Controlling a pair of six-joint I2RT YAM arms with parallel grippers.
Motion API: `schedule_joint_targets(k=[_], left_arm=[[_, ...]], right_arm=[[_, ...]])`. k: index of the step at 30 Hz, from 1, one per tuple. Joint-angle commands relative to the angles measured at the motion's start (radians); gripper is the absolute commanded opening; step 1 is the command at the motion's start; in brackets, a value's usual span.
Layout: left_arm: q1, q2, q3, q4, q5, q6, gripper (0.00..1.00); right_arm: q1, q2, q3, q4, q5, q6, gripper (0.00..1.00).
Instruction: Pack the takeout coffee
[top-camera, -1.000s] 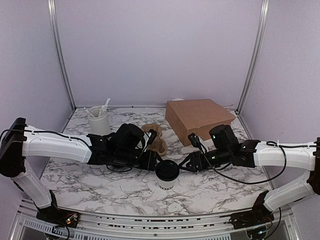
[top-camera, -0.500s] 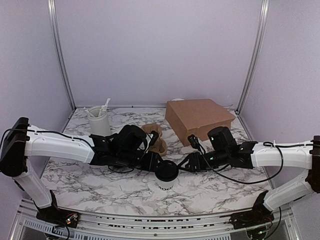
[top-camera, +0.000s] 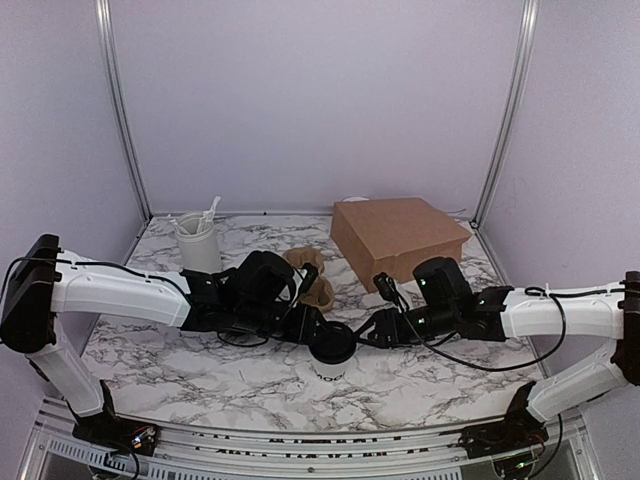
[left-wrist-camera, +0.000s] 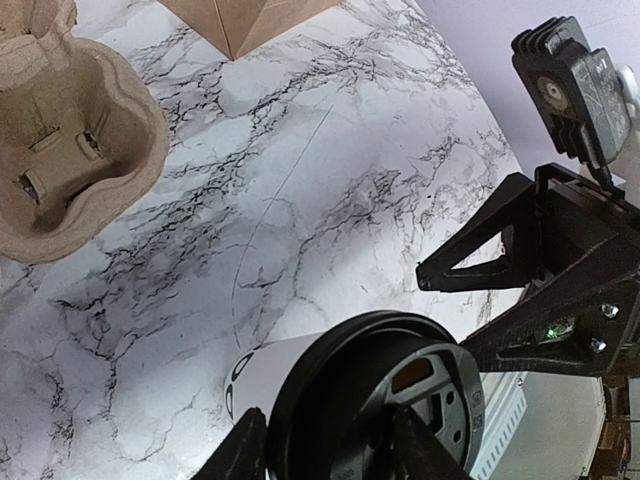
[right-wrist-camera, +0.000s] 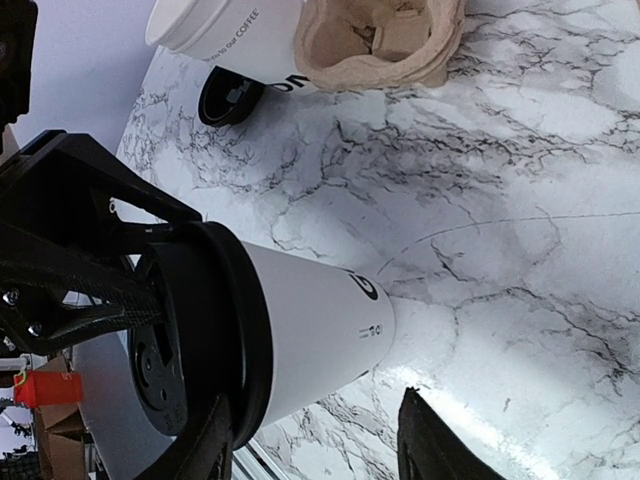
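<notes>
The left claw (left-wrist-camera: 330, 448) is part spread. Its two fingers (left-wrist-camera: 245, 452) lie at the back-left edge of the black lid (left-wrist-camera: 400, 400) of the coffee cup (left-wrist-camera: 265, 375). The lid looks wider than the gap between them, so this claw seems to pinch nothing. The right claw (right-wrist-camera: 318, 445) is spread too, turned on edge at the cup's other side; whether a finger touches the cup is unclear.

In the top view the cup stands upright at lower centre of the frame on the marbled bench (top-camera: 200, 370), between the two claws. The brown carrier (top-camera: 310, 280) sits just behind it, and the pocket seen from the left wrist is empty.

Judging by this, the lid is on but packing is not done. The cup has yet to be gripped, lifted and seated in a pocket. It is small, of white paper, with dark lettering low on its side.
</notes>
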Motion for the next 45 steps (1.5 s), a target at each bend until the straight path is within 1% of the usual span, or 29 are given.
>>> schedule_joint_targets(k=[1, 5, 13, 22, 28, 34, 45], left_arm=[[-0.009, 0.027, -0.015, -0.028, -0.016, 0.003, 0.44], [-0.009, 0.026, -0.019, -0.023, -0.015, -0.001, 0.44], [-0.009, 0.026, -0.03, -0.013, -0.016, -0.003, 0.44], [-0.009, 0.033, -0.043, 0.005, -0.01, -0.005, 0.44], [-0.008, 0.035, -0.044, 0.006, -0.01, -0.002, 0.44], [-0.009, 0.034, -0.048, 0.011, -0.004, 0.006, 0.42], [-0.014, 0.041, -0.048, 0.018, 0.012, 0.021, 0.42]], right_arm=[[0.012, 0.001, -0.002, -0.016, 0.029, 0.005, 0.53], [0.012, 0.003, 0.014, -0.025, 0.041, 0.003, 0.54], [0.016, 0.056, 0.02, -0.052, 0.048, 0.018, 0.53], [0.017, 0.053, -0.001, -0.065, 0.049, 0.033, 0.51], [0.017, 0.033, 0.062, -0.078, 0.072, 0.015, 0.51], [0.016, 0.075, 0.118, -0.06, 0.076, 0.013, 0.52], [0.015, 0.101, 0.153, -0.037, 0.066, 0.01, 0.52]])
